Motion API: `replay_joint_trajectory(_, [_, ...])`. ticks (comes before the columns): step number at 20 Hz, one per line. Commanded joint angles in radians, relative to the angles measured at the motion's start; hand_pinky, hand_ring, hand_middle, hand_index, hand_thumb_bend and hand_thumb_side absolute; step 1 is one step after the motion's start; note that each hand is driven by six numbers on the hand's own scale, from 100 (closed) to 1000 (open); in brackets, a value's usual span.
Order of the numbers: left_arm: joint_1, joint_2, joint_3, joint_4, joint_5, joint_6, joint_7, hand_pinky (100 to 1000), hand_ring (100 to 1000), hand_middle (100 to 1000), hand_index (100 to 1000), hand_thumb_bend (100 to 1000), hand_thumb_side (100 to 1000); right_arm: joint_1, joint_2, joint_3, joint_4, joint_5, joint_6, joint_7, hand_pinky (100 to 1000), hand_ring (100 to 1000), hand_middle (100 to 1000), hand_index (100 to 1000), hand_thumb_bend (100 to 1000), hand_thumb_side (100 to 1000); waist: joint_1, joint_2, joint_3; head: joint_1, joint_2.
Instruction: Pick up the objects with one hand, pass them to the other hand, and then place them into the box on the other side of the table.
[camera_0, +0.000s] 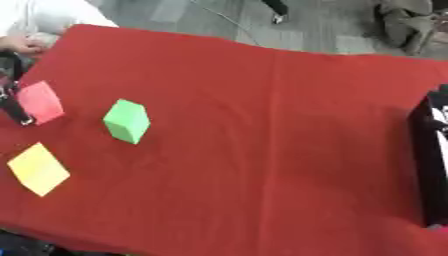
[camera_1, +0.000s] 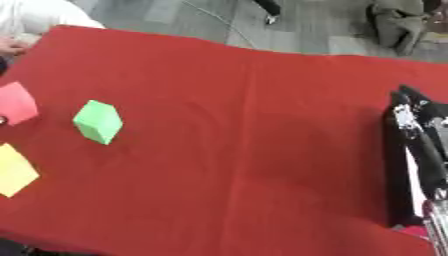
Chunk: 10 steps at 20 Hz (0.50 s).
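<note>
Findings, taken from the head camera looking down on a table under a red cloth (camera_0: 262, 125).

Three blocks lie at the robot's left side of the cloth. A pink-red block (camera_0: 40, 101) sits near the 9 o'clock edge. A green block (camera_0: 127, 120) stands just to its 3 o'clock side, apart from it, resting flat on one face. A yellow block (camera_0: 38, 168) lies toward 7 o'clock, well apart from the green one.

The left hand (camera_0: 12, 102) shows only as dark parts at the far 9 o'clock edge, touching or just beside the pink-red block. Whether its fingers are closed round the block or merely alongside it cannot be told.

The right hand (camera_1: 418, 145) enters at 3 o'clock in the right eye view, a black and silver mass close against the box (camera_1: 404, 200), which lies dark along the 3 to 4 o'clock edge. Its finger posture cannot be made out either.

Assessment: the step in hand appears to be the left hand's pick-up of the pink-red block; no block has reached the box.

Recommendations for the step:
- Seat the fingers across two opposite faces of the block before lifting.
- Lift clear of the cloth, so as not to drag it or disturb the green block beside.
- Carry the block toward the table's centre and leave one end exposed for the right hand to take.
- Release only once the right hand has closed on it.
</note>
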Motion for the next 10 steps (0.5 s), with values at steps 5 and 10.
replay_joint_trajectory(5, [-0.017, 0.016, 0.008, -0.003, 0.036, 0.009, 0.016, 948, 897, 747, 781, 341, 100, -0.008, -0.015, -0.003, -0.015, -0.004, 0.002, 0.001, 890, 1000, 879, 934, 100, 780, 0.008, -0.012, -0.003, 0.003, -0.016])
replay_joint_trajectory(10, [-0.019, 0.007, 0.011, 0.001, 0.062, 0.014, 0.047, 924, 873, 707, 690, 244, 100, -0.006, -0.013, -0.004, -0.015, -0.005, 0.002, -0.002, 890, 1000, 874, 930, 100, 778, 0.008, -0.012, -0.005, 0.004, -0.018])
